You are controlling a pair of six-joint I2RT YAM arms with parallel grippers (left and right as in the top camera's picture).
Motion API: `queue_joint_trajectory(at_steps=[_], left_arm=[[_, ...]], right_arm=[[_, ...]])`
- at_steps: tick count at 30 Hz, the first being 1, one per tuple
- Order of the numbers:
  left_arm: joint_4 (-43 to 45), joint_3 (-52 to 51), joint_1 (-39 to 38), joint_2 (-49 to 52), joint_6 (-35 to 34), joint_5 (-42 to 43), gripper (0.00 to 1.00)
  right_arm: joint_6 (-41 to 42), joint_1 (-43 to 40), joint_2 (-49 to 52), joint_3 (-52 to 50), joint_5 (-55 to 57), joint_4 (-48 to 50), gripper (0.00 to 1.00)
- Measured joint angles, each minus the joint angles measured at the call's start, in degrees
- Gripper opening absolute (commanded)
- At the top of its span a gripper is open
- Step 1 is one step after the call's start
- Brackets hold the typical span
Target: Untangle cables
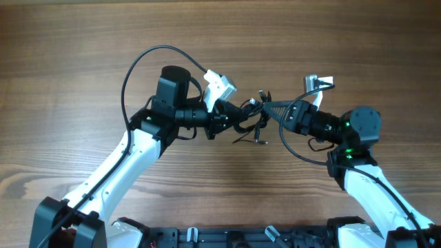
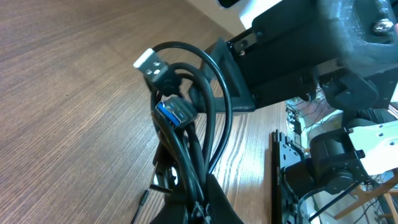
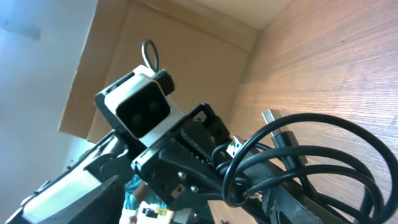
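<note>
Left gripper (image 1: 222, 118): the fingers are seen pressed together on the cables (image 1: 249, 114). In the left wrist view the strands run straight down into the closed tips at the lower edge.
Right gripper (image 1: 270, 108): it is placed against the same bunch from the opposite side. Whether its fingers are clamped or only touching cannot be told, because the tips are hidden behind the loops in the right wrist view.
Gap between the grippers: it is small. The two are nearly facing each other, and the bunch is held by the left one, well above the table (image 1: 83, 55).
Cables just ahead of the left tips: several loops are wound over one another. A blue plug (image 2: 175, 112) is caught in the middle of them, and a silver plug (image 2: 148, 61) stands out at the far end of the loops.
Cables farther out: thin loose ends (image 1: 249, 138) are seen coming out of the bunch, on the side toward the robot base.
Done so far: the bunch is judged to be gripped and held by the left arm, and a few ends are free of it.
Left to do: the main knot is not opened. The loops cross one another, and no cable is laid apart on the table. An early or middle stage is judged.
Next need: the plugs would probably have to be drawn back through the loops while one side is kept fixed.
</note>
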Motion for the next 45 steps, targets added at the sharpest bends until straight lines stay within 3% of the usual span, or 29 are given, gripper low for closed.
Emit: queue_joint_trajectory(at_steps=[6, 17, 28, 32, 38, 42, 45], left_arm=[[0.0, 0.0, -0.22, 0.22, 0.0, 0.09, 0.04], [0.17, 0.0, -3.56, 0.22, 0.0, 0.07, 0.04], [1.64, -0.39, -3.56, 0.48, -0.02, -2.16, 0.04], [-2.29, -0.24, -3.56, 0.63, 0.0, -2.82, 0.04], [-7.06, -0.04, -3.63, 0.63, 0.07, 0.37, 0.04], [-7.21, -0.04, -3.63, 0.63, 0.24, 2.56, 0.04], [-7.37, -0.04, -3.63, 0.63, 0.24, 3.15, 0.04]], right_arm=[[-1.25, 0.0, 0.24, -0.02, 2.86, -1.05, 0.73], [6.12, 0.02, 0.35, -0.02, 2.69, 6.45, 0.65], [5.81, 5.9, 1.18, 0.44, 8.52, 1.36, 0.64], [5.86, 5.25, 4.0, 0.17, 14.25, 6.51, 0.7], [5.31, -2.84, 4.2, 0.07, 24.13, 14.4, 0.72], [-0.76, -4.22, 4.2, 0.13, 27.23, 8.72, 0.74], [-5.7, -4.44, 4.24, 0.39, 29.2, -1.2, 0.9]])
